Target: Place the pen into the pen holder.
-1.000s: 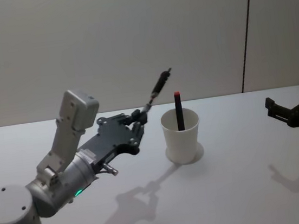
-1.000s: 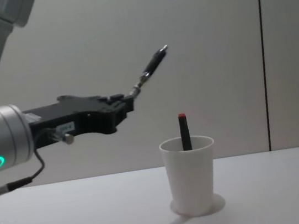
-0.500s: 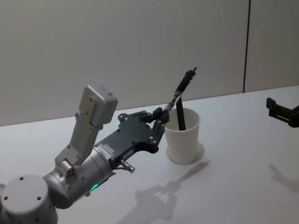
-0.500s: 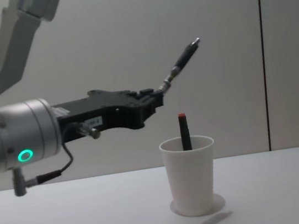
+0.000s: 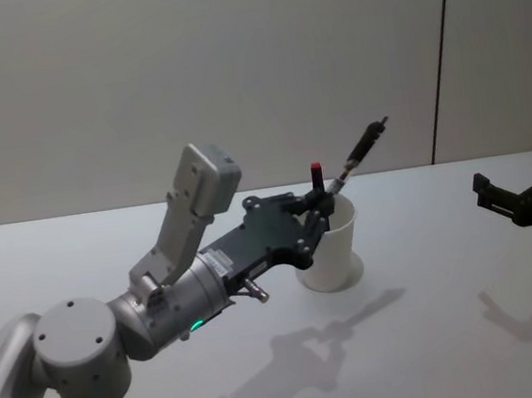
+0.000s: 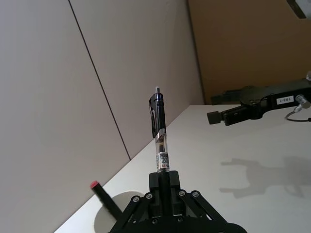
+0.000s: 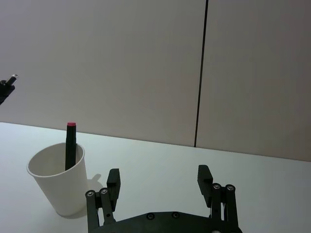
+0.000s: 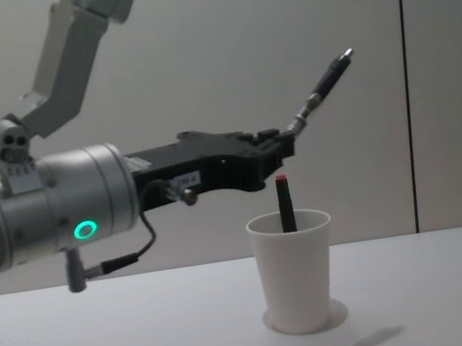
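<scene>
No legible text: tiny labels on pen (image 6: 159, 133) and left pincer (image 5: 323, 207), unreadable.

White table, pale wall, and one pen already standing.

The white table (image 5: 430, 266) runs back to a plain grey-beige wall (image 5: 183, 73), which a thin dark vertical seam (image 5: 440, 51) divides toward the right side. Soft grey shadows (image 5: 333, 346) lie across the near tabletop, with another patch farther to the right. A black pen with a red top (image 8: 284, 204) stands nearly upright in the pen holder (image 8: 297, 288), its red end well above the rim. In the left wrist view a brown panel (image 6: 252, 43) adjoins the pale wall.
</scene>
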`<state>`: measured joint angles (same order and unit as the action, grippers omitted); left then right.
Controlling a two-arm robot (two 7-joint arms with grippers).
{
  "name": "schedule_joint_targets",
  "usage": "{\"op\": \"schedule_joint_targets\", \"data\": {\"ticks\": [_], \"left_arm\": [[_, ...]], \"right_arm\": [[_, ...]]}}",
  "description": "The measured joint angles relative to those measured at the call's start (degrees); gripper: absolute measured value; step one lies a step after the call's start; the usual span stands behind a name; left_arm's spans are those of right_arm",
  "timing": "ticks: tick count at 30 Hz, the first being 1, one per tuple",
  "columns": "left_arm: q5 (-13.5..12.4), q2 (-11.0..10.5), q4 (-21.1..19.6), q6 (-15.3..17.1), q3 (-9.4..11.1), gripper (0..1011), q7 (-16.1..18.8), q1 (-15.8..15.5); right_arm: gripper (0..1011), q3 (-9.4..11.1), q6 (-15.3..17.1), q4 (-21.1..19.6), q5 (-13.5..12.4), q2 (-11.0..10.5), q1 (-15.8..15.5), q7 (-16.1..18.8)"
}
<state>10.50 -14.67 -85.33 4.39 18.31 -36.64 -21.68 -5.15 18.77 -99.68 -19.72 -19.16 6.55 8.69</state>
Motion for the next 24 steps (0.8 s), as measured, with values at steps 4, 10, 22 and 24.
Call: {"op": "schedule_joint_targets", "data": {"ticks": [4, 10, 22, 24], "left_arm": [[-0.05, 0.68, 0.48, -0.05, 0.65, 127, -0.37, -0.48], [-0.08, 1.48, 0.90, -0.05, 1.44, 129, -0.73, -0.94], [0.00, 2.47, 1.35, 0.11, 2.71, 127, -1.01, -1.38], [0.03, 2.59, 1.39, 0.13, 2.86, 129, -1.03, -1.41]], "right_arm": [[1002, 0.00, 0.00, 0.00, 0.00, 0.00, 0.00, 0.00], [1002, 0.00, 0.00, 0.00, 0.00, 0.00, 0.00, 0.00], [1002, 0.00, 0.00, 0.00, 0.00, 0.00, 0.00, 0.00], [1002, 0.00, 0.00, 0.00, 0.00, 0.00, 0.00, 0.00]]}}
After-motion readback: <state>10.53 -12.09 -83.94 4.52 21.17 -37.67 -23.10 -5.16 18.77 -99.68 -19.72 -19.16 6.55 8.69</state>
